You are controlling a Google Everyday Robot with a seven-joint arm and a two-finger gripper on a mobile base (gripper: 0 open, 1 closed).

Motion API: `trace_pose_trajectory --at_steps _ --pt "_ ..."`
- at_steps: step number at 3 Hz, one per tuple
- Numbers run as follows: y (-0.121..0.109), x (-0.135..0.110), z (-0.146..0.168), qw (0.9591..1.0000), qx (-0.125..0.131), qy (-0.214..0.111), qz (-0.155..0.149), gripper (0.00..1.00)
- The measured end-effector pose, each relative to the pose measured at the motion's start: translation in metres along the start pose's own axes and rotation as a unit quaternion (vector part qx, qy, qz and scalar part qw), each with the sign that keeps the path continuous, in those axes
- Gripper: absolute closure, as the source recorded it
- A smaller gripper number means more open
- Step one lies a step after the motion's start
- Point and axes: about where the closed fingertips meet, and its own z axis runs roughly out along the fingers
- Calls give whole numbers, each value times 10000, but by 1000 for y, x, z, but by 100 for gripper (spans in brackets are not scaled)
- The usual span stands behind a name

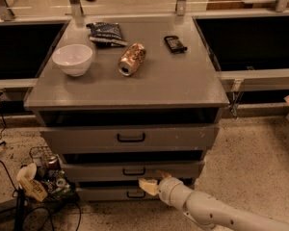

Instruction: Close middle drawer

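Observation:
The middle drawer (173, 169) is the second grey front of three, with a small black bar handle (134, 171) at its centre. It stands slightly out from the cabinet, with a dark gap above it. My gripper (148, 185) reaches in from the lower right on a white arm (216, 211). Its pale fingers sit just below and to the right of the handle, at the lower edge of the drawer front.
The top drawer (130, 137) is also pulled out a little; the bottom drawer (111, 194) lies lowest. On the cabinet top are a white bowl (72, 59), a tipped can (131, 59), a dark snack bag (106, 33) and a small black object (175, 44). Cables and clutter (41, 179) lie on the floor at left.

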Motion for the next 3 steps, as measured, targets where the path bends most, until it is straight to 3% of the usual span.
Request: trace_pose_trajectory --at_steps 1,2,3 --pt "0 0 0 10000 0 0 0 63" --pt "0 0 0 10000 0 0 0 52" --pt "0 0 0 10000 -1 0 0 29"
